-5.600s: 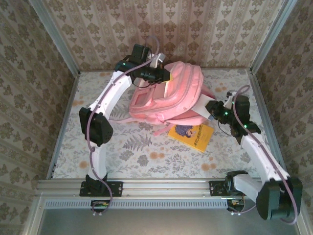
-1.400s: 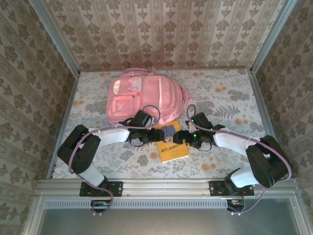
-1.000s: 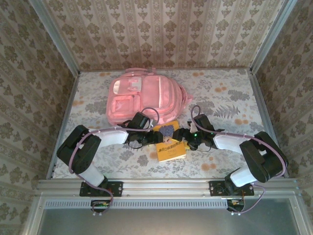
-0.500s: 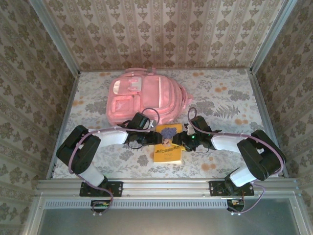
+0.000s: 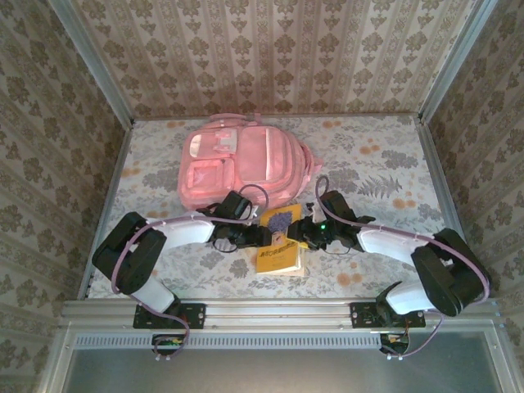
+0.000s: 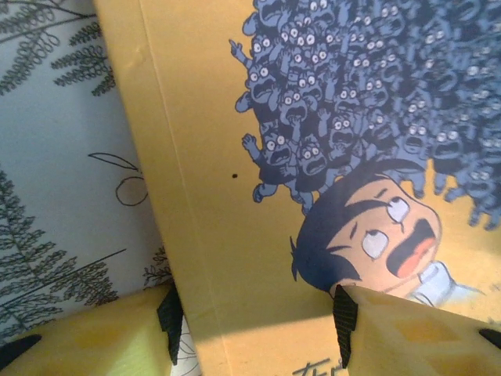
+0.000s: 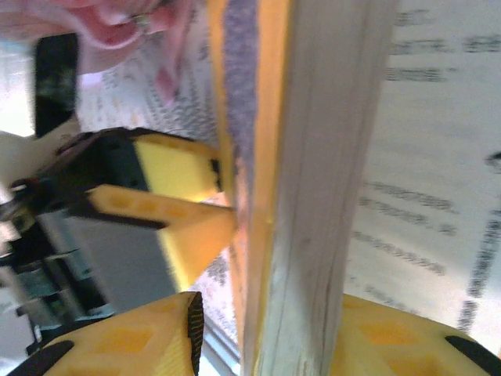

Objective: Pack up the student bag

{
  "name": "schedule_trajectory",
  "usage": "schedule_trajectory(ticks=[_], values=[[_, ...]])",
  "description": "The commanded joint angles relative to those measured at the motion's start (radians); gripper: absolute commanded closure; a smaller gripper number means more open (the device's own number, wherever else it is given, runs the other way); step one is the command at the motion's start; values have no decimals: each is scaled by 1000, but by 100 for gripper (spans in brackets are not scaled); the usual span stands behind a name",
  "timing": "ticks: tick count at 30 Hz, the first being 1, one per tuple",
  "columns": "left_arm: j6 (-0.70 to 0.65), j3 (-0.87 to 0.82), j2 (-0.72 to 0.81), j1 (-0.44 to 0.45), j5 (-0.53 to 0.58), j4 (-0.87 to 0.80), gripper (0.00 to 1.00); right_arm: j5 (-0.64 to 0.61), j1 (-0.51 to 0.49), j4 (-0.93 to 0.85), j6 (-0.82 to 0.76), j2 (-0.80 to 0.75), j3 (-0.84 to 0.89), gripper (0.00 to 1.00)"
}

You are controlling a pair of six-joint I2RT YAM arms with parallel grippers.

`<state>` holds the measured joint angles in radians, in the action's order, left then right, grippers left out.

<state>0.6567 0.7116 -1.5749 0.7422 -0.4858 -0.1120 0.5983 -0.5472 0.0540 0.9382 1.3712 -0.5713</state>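
The student bag [image 5: 241,164] lies flat at the back of the table, pink with lighter front pockets; a pink corner of it [image 7: 133,16] shows in the right wrist view. In front of it a yellow cartoon-cover book [image 5: 277,246] is tipped up between both grippers. My left gripper [image 5: 260,236] is open, and its fingertips [image 7: 200,227] rest against the cover [image 6: 274,117]. My right gripper [image 5: 296,233] straddles the book's page edge [image 7: 313,196]. One finger lies on the back cover, while the other pad [image 7: 194,329] stands a small gap off the front.
Patterned walls close the table in on three sides. A metal rail [image 5: 278,313] runs along the near edge. Floral tabletop [image 5: 385,172] lies bare to the right of the bag and to its left [image 5: 147,188].
The bag went from held up to lying flat at the back. The book slid left and tipped up off the table. My right jaws widened around its edge; the left gripper stayed on the cover.
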Motion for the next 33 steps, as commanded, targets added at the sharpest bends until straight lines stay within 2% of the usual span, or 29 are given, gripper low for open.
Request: schedule_trajectory(ticks=[1, 6, 9, 11, 14, 15, 16, 21, 25, 31, 33], values=[[-25, -1, 22, 32, -31, -43, 44, -12, -17, -54, -26, -43, -42, 54], [-22, -2, 26, 36, -24, -44, 44, -11, -25, -16, -15, -6, -40, 47], [-23, -4, 37, 37, -18, -53, 44, -20, -26, 28, 3, 26, -32, 53], [-25, -6, 53, 34, -6, -66, 45, -43, -26, 26, 2, 54, -35, 59], [-30, -9, 103, 26, 14, -107, 45, -79, -25, 4, -6, 52, -38, 90], [-30, -13, 124, 17, 20, -121, 45, -87, -25, -4, -7, 46, -38, 97], [-25, -19, 154, 7, 22, -132, 44, -90, -24, -11, -7, 40, -38, 100], [7, -40, 274, -68, -51, -155, 38, -73, -23, -45, 10, -54, -21, 100], [-10, 19, 347, -83, -76, -234, 36, -74, -19, -101, 41, -187, 16, 100], [14, 104, 379, -109, -89, -277, 33, -91, 2, -239, 43, -450, 10, 100], [36, 117, 368, -118, -98, -253, 27, -72, 14, -249, 38, -505, -6, 100]])
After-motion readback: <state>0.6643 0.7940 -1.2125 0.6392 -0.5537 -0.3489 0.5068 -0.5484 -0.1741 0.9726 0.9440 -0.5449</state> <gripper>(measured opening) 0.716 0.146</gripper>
